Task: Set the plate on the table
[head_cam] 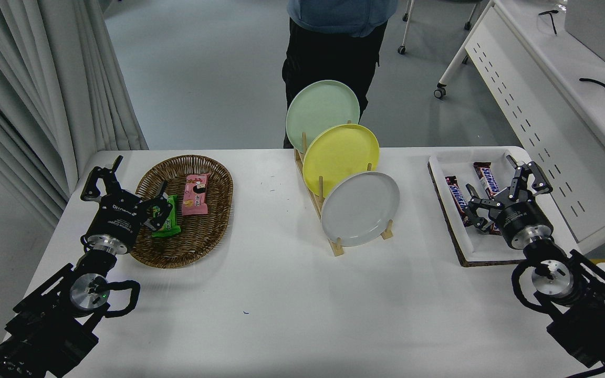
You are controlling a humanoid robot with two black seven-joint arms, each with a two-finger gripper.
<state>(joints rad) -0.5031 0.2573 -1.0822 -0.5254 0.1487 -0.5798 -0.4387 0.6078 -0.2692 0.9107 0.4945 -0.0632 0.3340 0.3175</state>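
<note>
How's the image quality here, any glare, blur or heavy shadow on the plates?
Head view: even, soft overhead light, everything sharp; the grey plate in the wooden rack shows only a faint sheen, no hard glare; the white table carries pale, diffuse shadows; slight wide-angle bowing along the edges.

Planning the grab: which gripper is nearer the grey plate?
Right. The right gripper hovers over the white tray just right of the grey plate; the left gripper sits farther off, by the basket.

You see the plate (361,209), round, plain light grey with a shallow raised rim, standing tilted on edge, its face toward you. It sits well left of the right pincer (502,187), above the smooth white worktop (281,304).
</note>
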